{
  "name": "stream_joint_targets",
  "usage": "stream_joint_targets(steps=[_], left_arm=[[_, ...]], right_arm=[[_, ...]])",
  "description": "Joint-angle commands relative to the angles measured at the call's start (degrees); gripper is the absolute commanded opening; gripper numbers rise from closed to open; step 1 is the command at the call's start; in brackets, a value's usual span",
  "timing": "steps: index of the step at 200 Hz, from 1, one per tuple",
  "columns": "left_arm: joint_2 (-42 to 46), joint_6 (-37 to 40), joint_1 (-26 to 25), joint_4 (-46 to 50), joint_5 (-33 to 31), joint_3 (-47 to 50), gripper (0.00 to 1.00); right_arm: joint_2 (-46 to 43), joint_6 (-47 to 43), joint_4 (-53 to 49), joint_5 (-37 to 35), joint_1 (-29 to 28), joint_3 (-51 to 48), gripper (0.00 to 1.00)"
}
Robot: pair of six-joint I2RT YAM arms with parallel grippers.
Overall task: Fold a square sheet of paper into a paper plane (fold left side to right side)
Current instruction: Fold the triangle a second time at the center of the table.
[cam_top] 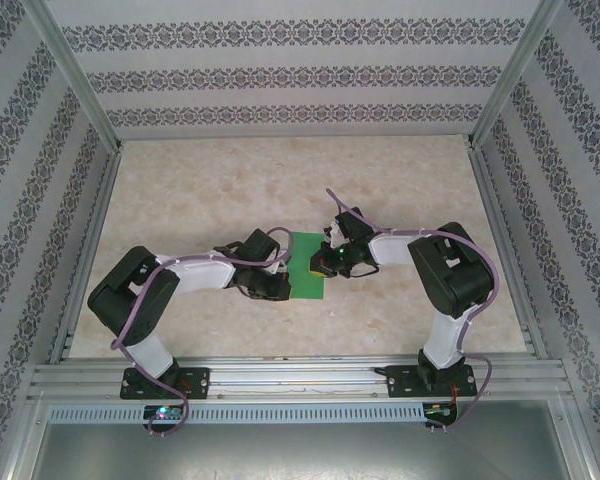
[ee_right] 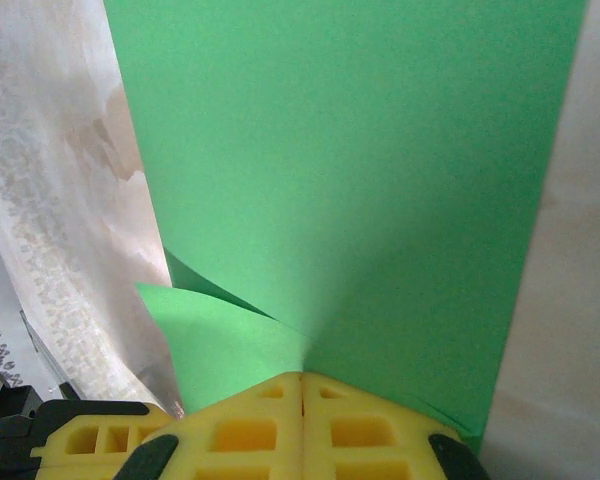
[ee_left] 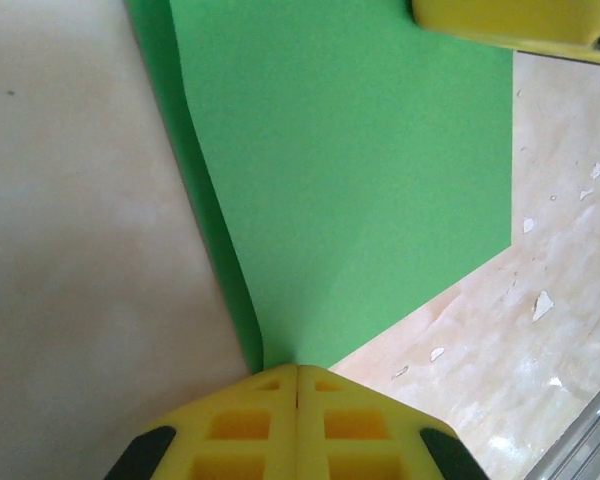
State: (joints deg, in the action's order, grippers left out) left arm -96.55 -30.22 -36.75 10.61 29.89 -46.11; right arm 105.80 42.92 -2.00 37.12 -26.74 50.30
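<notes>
The square sheet of paper [cam_top: 307, 266] is bright green and lies folded over on the table between the two arms. In the left wrist view the paper [ee_left: 350, 180] shows two layers along its left edge, the lower one darker. My left gripper [ee_left: 297, 368] is shut, with a near corner of the paper pinched at its tips. In the right wrist view the paper [ee_right: 360, 170] curls up into my right gripper [ee_right: 302, 376], which is shut on its edge. A loose flap lifts at the left. From above, the left gripper [cam_top: 279, 285] and right gripper [cam_top: 326, 264] meet at the sheet.
The beige marbled tabletop [cam_top: 280, 190] is ringed by patterned walls and an aluminium frame [cam_top: 300, 375] at the near edge. A yellow finger of the right gripper [ee_left: 510, 20] shows in the left wrist view. A finger of the left gripper [ee_right: 90, 440] shows in the right wrist view.
</notes>
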Motion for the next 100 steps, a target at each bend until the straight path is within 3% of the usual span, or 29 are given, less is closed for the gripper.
stream_joint_targets(steps=[1, 27, 56, 74, 100], left_arm=[[0.36, -0.89, 0.26, 6.5, -2.04, 2.75, 0.05], [2.86, -1.38, 0.93, 5.68, -1.35, 1.67, 0.07], [5.89, -2.51, 2.24, 4.04, -0.97, -0.22, 0.25], [7.21, -3.21, 3.14, 2.99, -1.7, -1.33, 0.33], [8.84, -4.2, 4.18, 0.52, -4.58, -1.93, 0.36]], right_arm=[[3.52, -1.6, -7.44, -8.13, 0.44, -1.79, 0.0], [1.86, -1.7, -6.6, -6.97, 0.29, -1.45, 0.0], [-1.81, -1.09, -6.14, -4.32, 0.29, 0.5, 0.0], [-4.74, -0.97, -6.0, -3.88, 0.29, 1.99, 0.1], [-8.53, -1.25, -6.17, -4.58, 0.85, 2.93, 0.27]])
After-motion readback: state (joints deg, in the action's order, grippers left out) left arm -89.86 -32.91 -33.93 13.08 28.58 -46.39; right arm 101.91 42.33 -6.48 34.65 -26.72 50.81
